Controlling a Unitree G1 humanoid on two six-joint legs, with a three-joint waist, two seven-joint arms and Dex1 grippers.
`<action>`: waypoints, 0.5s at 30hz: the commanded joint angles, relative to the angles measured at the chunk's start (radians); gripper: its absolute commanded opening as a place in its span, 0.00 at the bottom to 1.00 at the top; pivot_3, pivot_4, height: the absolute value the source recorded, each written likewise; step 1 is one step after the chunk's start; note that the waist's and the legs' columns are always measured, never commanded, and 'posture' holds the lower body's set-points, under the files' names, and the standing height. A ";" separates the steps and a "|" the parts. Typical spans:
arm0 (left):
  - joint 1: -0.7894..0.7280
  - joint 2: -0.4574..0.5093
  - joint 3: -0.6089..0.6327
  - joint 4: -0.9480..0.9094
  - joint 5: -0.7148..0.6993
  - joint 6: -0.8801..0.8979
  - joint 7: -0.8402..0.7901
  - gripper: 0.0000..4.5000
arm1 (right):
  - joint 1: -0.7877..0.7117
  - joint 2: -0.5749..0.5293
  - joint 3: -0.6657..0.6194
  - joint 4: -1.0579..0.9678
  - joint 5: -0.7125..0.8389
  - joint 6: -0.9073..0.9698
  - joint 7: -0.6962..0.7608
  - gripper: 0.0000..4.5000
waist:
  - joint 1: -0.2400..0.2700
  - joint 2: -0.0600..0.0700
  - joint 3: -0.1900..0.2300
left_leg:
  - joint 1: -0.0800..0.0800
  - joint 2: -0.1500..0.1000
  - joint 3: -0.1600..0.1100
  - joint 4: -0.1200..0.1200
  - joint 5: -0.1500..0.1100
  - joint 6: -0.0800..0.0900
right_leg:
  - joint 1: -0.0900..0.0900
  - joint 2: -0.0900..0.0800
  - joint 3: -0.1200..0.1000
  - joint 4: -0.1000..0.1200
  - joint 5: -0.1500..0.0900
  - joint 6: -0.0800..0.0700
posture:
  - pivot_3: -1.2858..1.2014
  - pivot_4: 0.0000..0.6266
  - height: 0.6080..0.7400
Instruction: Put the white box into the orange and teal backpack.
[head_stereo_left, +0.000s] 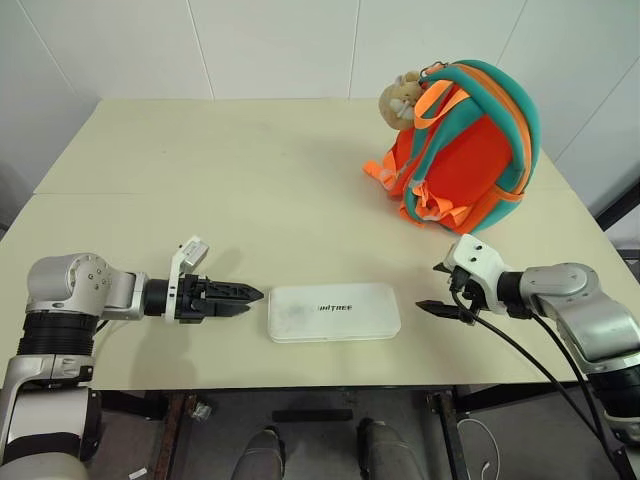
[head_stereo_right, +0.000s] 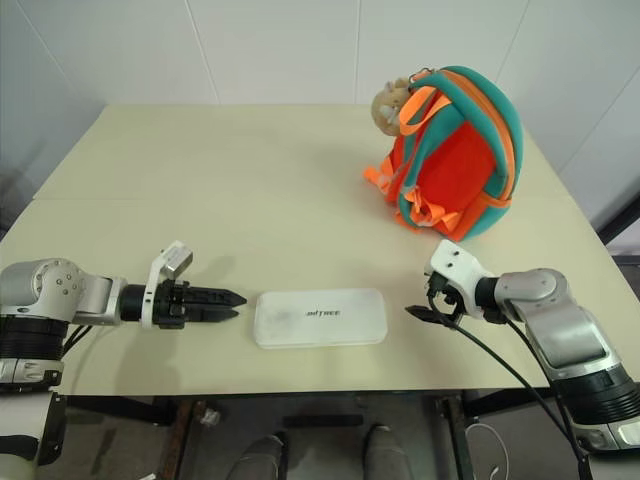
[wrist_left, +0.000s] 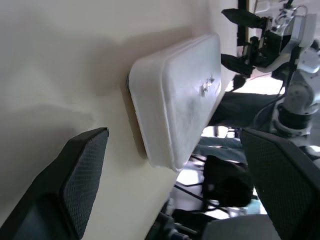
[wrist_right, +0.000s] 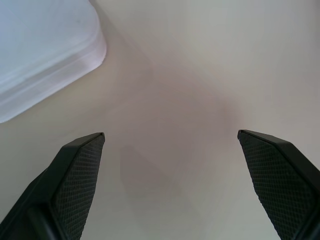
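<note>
Now two grippers flank one white box at lower centre: left gripper and right gripper, both spread wide and empty. Its lid reads "UNITREE". One orange and teal backpack stands upper right on the table.

the white box bears small dark "unitree" lettering on its lid.

Table: white box flat on top near front edge, centre. Left gripper just left of box, apart from it; right gripper near box's right end, also apart. Orange and teal backpack upright at rear right, well behind box; plush toy on backpack's upper left.
</note>
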 joint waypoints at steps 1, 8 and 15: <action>-0.001 0.020 -0.058 0.069 -0.122 0.006 0.065 0.99 | -0.019 0.016 -0.002 -0.019 -0.004 -0.002 -0.015 1.00 | 0.002 0.000 0.000 | 0.000 0.000 0.000 0.000 0.000 0.000 | 0.000 0.000 0.000 0.000 0.000 0.000 | 0.52 0.24 1.00; -0.006 -0.047 -0.018 0.180 -0.256 0.006 0.230 0.99 | -0.023 0.037 0.005 -0.024 -0.008 0.005 -0.024 1.00 | 0.006 0.000 0.000 | 0.000 0.000 0.000 0.000 0.000 0.000 | 0.001 0.000 0.000 0.000 0.000 0.000 | 0.52 0.24 1.00; 0.000 -0.168 0.088 0.210 -0.245 0.006 0.392 0.99 | -0.026 0.050 0.015 -0.030 -0.008 0.011 -0.028 1.00 | 0.019 0.002 -0.001 | 0.002 -0.001 0.000 0.005 0.000 0.000 | 0.004 -0.001 0.000 0.000 0.000 0.000 | 0.52 0.24 1.00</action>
